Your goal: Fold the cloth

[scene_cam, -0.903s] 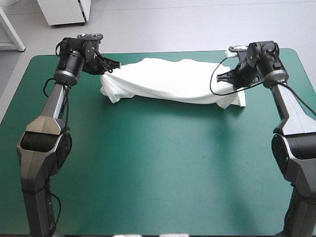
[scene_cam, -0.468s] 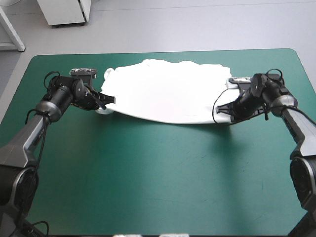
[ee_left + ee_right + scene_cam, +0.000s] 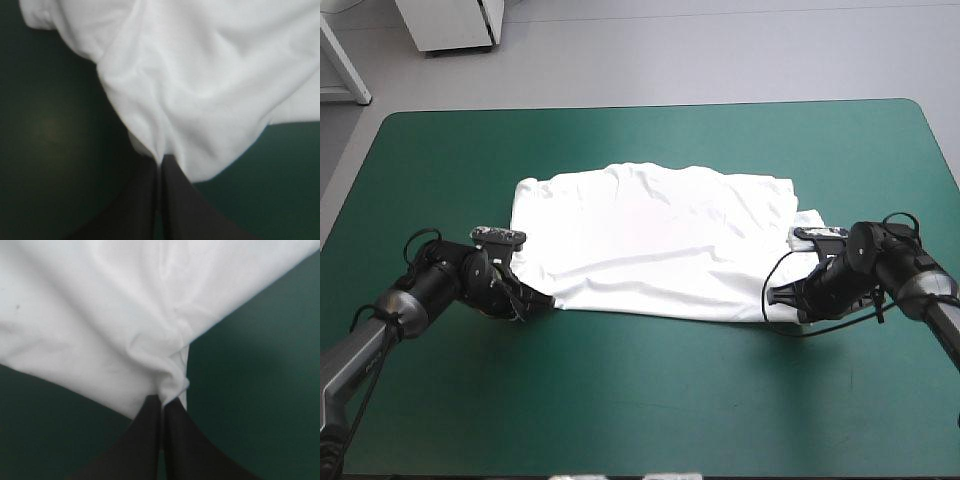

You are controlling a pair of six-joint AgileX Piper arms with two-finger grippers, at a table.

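The white T-shirt (image 3: 655, 240) lies on the teal-green cover (image 3: 640, 400) of the table. It is around the middle of the table, with bare cover on every side. It is spread out wide from left to right. It is not smooth, and soft wrinkles run across it. A small bit of cloth sticks out at its right side, next to the right arm.

The left gripper (image 3: 535, 300) is at the near left corner of the T-shirt. It is down low, close to the cover. Its two black fingers (image 3: 175, 200) are pressed together, and they pinch a thin bit of the white cloth at their tips. In the left wrist view the cloth bunches into folds that all run down to that pinched spot. The cover shows dark on both sides of the fingers.

The right gripper (image 3: 775, 298) is at the near right corner of the T-shirt. It is low too. Its fingers are pressed together as well, and a little lump of cloth is squeezed between the tips. In the right wrist view the cloth fans out wide ahead of the gripper.

The two grippers are well apart. The near edge of the T-shirt runs between them.
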